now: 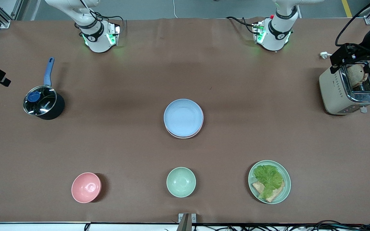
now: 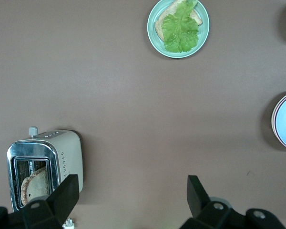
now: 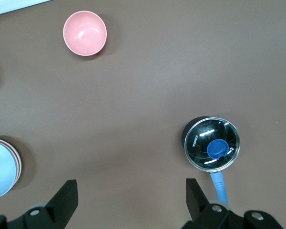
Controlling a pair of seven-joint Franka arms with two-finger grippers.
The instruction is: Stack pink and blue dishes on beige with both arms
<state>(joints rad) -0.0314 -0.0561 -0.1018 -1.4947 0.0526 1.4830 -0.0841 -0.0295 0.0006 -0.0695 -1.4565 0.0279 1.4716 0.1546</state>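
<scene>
From the front, the blue plate [image 1: 183,117] sat on top of a stack at the middle of the worktop [image 1: 124,138], with the pink plate [image 1: 182,136] showing only as a thin rim beneath it on the camera side; no beige plate could be made out under them. Nearer the camera stood a salmon bowl [image 1: 86,187], a mint bowl [image 1: 181,182] and a green plate of lettuce and bread [image 1: 269,181]. A lidded saucepan [image 1: 42,103] stood toward the right arm's end, a toaster [image 1: 348,89] with bread in its slot toward the left arm's end.

In the left wrist view, the left gripper [image 2: 132,194] hung over bare worktop beside the toaster, its fingers [image 2: 64,196] released and spread wide, holding nothing. The stack's edge showed at the frame border.

In the right wrist view, the right gripper [image 3: 131,196] hung over bare worktop between the saucepan and the stack, fingers [image 3: 195,196] likewise spread apart and empty
</scene>
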